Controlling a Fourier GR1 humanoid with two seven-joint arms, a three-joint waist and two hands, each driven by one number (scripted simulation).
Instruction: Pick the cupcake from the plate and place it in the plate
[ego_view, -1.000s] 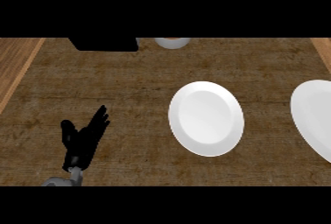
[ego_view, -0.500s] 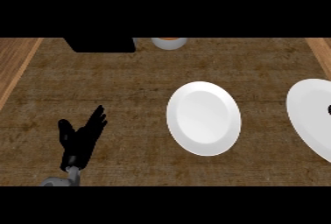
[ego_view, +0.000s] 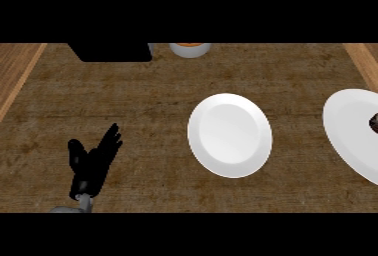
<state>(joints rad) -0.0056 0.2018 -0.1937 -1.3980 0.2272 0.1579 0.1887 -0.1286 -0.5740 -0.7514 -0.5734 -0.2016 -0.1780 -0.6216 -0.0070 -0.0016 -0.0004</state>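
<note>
A white plate (ego_view: 229, 135) lies bare in the middle of the brown counter. A second white plate (ego_view: 351, 135) is cut off by the right edge; a small dark shape (ego_view: 373, 120) on it at that edge may be the cupcake, mostly out of view. My left hand (ego_view: 90, 162) shows at the lower left, open with fingers straight and pointing up, holding nothing, well left of both plates. My right hand shows nowhere.
At the top edge stand a black block (ego_view: 111, 51) and a pale cup-like object (ego_view: 190, 49) with an orange top. Lighter wooden strips (ego_view: 21, 75) border the counter at the left and right.
The view has shifted: both plates and the left hand appear slightly further left, more of the right plate shows, and the dark shape at the right edge has come into view.
</note>
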